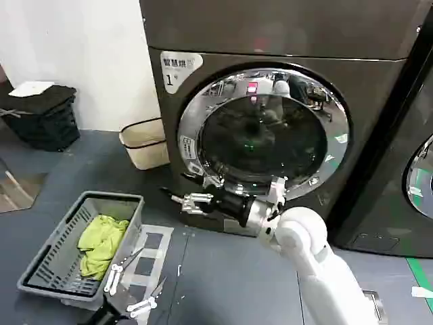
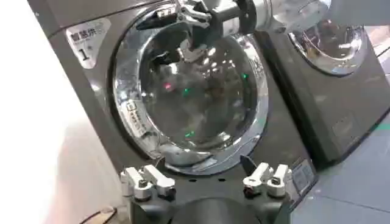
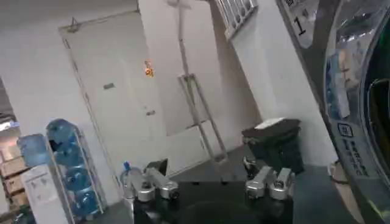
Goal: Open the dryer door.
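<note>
The dryer door (image 1: 264, 135) is a round chrome-rimmed door with dark glass on the grey-brown machine marked "1"; it looks closed against the front. My right gripper (image 1: 177, 198) sits low at the door's lower left edge, pointing left, open with nothing between its fingers. The right wrist view has the right gripper (image 3: 205, 162) open, with the dryer door's chrome rim (image 3: 365, 91) close beside it. My left gripper (image 1: 132, 288) hangs open well above the floor, left of the machine. From the left wrist view, the left gripper (image 2: 203, 163) faces the dryer door (image 2: 201, 85), and the right gripper (image 2: 183, 15) is farther off.
A grey basket (image 1: 108, 198) holding a yellow-green cloth (image 1: 101, 244) stands on the floor at left. A beige bin (image 1: 144, 142) sits beside the dryer and a black crate (image 1: 44, 115) by the wall. The neighbouring black machine (image 1: 399, 169) stands to the right.
</note>
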### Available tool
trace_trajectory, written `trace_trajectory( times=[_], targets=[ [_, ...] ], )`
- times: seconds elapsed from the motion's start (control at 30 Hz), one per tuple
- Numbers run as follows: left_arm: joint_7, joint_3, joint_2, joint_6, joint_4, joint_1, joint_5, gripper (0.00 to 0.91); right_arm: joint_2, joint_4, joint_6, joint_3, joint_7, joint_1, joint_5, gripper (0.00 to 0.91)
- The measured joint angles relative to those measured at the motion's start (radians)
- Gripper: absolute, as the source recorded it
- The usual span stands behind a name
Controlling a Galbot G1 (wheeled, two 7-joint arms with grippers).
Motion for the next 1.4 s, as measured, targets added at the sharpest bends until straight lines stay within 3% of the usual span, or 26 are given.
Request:
trace_trajectory(
  times=[0.47,0.73,0.9,1.07,1.4],
  targets=[
    [-0.004,-0.001,0.002,-0.002,0.001,-0.002,-0.003,0.907,-0.083,0.024,0.143,0.082,-0.017,-0.066,-0.160,0.907],
    [-0.009,0.000,0.010,-0.002,0.001,-0.002,-0.009,0.907,-0.119,-0.007,0.261,0.126,0.024,-0.090,-0.250,0.907],
    [-0.014,-0.003,0.015,-0.002,0.001,-0.001,-0.017,0.907,-0.144,-0.045,0.354,0.137,0.046,-0.085,-0.262,0.907],
    [-0.015,-0.003,0.014,-0.001,-0.002,0.000,-0.019,0.907,-0.155,-0.099,0.414,0.127,0.050,-0.065,-0.265,0.907],
    [-0.015,-0.008,0.011,-0.003,-0.009,0.005,-0.019,0.907,-0.145,-0.216,0.444,0.081,0.053,0.001,-0.290,0.907]
  ],
)
